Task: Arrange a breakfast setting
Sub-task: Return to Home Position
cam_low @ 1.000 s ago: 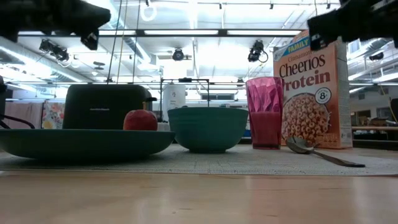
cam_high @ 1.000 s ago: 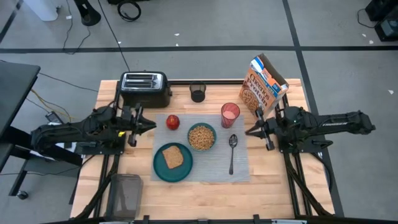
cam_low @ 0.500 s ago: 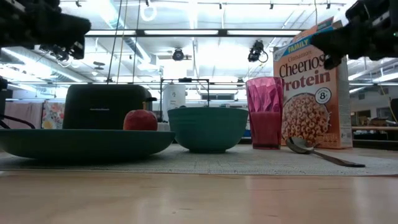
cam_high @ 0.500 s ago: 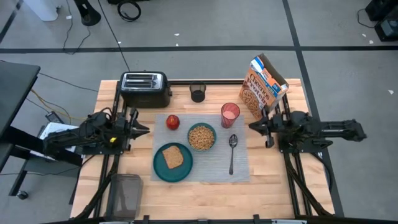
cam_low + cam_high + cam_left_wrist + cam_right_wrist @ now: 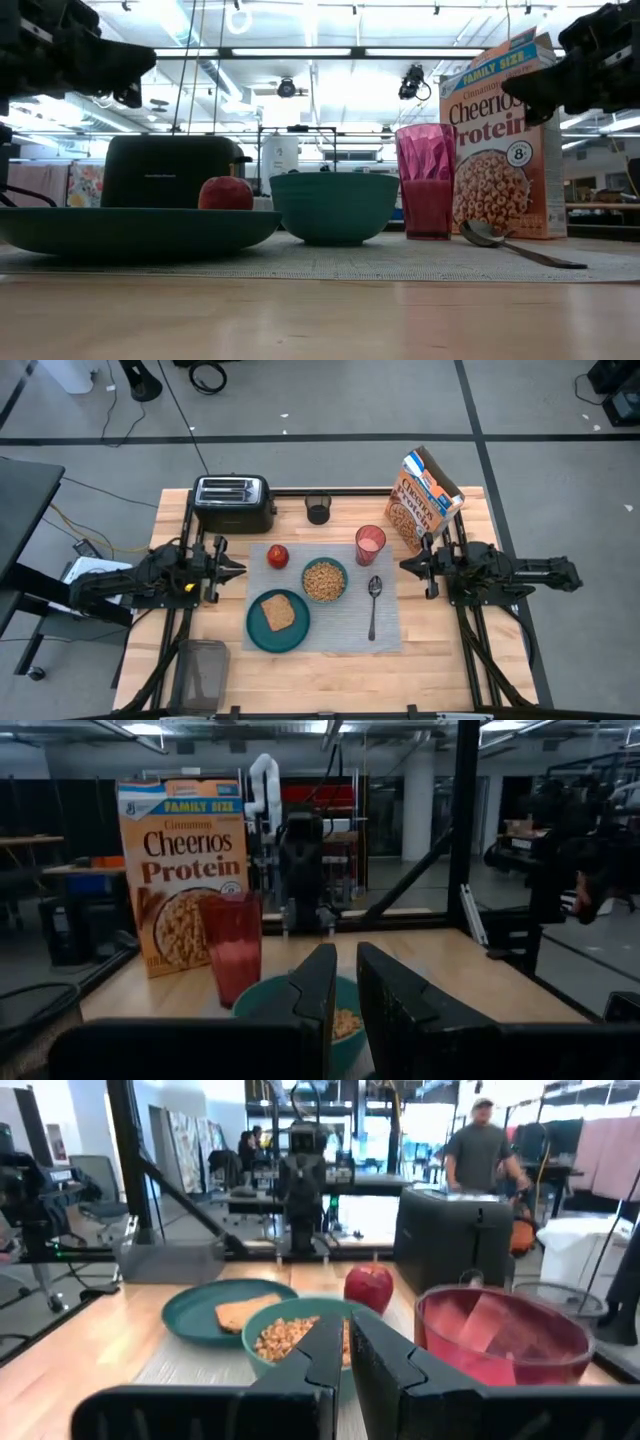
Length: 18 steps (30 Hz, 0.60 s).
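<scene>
The grey placemat (image 5: pixel 388 635) lies mid-table. On it rest a teal plate (image 5: pixel 258 632) with a toast slice (image 5: pixel 278 612), a teal bowl (image 5: pixel 324 580) of cereal, a red apple (image 5: pixel 278 556), a pink cup (image 5: pixel 370 545) and a metal spoon (image 5: pixel 372 605). The Cheerios box (image 5: pixel 428 500) stands upright behind the mat's far right corner. My left gripper (image 5: pixel 240 568) hovers slightly open just left of the mat, pointing level at it. My right gripper (image 5: pixel 403 565) hovers shut just right of the mat, beside the cup. Neither holds anything.
A black toaster (image 5: pixel 232 503) stands at the far left of the table and a small black cup (image 5: pixel 318 510) behind the mat. A clear grey container (image 5: pixel 203 670) sits at the near left edge. A person (image 5: pixel 480 1150) stands in the room beyond.
Both grippers have sunk lower above the table. The left has stayed slightly open and the right shut. Nothing on the table has moved.
</scene>
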### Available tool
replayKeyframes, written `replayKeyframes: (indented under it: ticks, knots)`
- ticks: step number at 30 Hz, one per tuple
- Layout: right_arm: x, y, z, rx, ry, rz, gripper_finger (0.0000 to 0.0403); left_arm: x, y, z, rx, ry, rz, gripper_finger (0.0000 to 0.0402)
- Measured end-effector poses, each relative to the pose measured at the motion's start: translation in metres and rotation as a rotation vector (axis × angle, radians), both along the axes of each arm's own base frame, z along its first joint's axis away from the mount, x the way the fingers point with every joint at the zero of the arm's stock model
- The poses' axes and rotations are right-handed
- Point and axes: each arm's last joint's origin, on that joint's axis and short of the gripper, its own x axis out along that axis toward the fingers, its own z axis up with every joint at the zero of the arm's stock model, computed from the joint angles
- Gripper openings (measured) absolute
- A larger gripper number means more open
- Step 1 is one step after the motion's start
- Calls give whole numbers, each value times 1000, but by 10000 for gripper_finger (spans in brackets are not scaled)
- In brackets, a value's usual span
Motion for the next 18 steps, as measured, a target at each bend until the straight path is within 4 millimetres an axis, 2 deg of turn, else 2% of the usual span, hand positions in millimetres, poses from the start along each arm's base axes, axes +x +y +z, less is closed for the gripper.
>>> replayKeyframes:
  ticks: [8, 11, 15, 18]
  knots:
    - [4, 1, -6, 30, 70, 9, 34, 0, -9, 1, 43, -12, -87, 52]
    - [5, -3, -9, 24, 105, -100, 34, 0, -10, 1, 107, -19, -63, 52]
    - [4, -6, -8, 12, 100, -162, 34, 1, -11, 0, 74, -3, -68, 52]
    - [5, -5, -11, 32, 120, -93, 34, 1, -11, -6, 8, 55, -96, 52]
